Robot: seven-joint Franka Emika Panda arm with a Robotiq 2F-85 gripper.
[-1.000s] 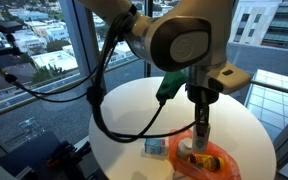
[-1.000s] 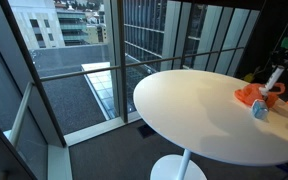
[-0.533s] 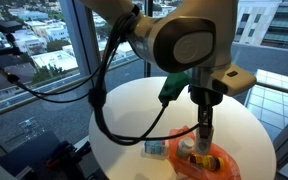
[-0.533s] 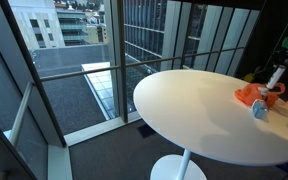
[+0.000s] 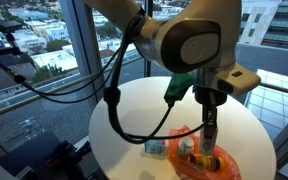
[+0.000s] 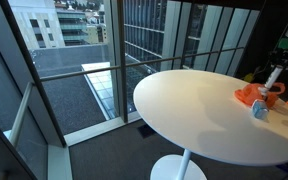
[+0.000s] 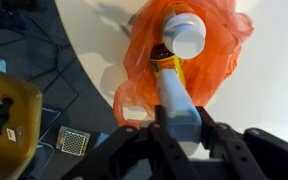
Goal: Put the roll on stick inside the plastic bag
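White round tabletop [image 5: 134, 110] | my tool [image 7: 179, 118] clamped on roll on stick [image 7: 177, 85] | its cap over the orange plastic bag [image 7: 224, 55]

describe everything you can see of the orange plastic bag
The orange plastic bag is thin, crinkled and slightly see-through. It lies slumped on the white round table near its edge. Its mouth gapes upward, and a yellow item shows inside. The roll-on stick, held in the pincer, hangs above the bag.
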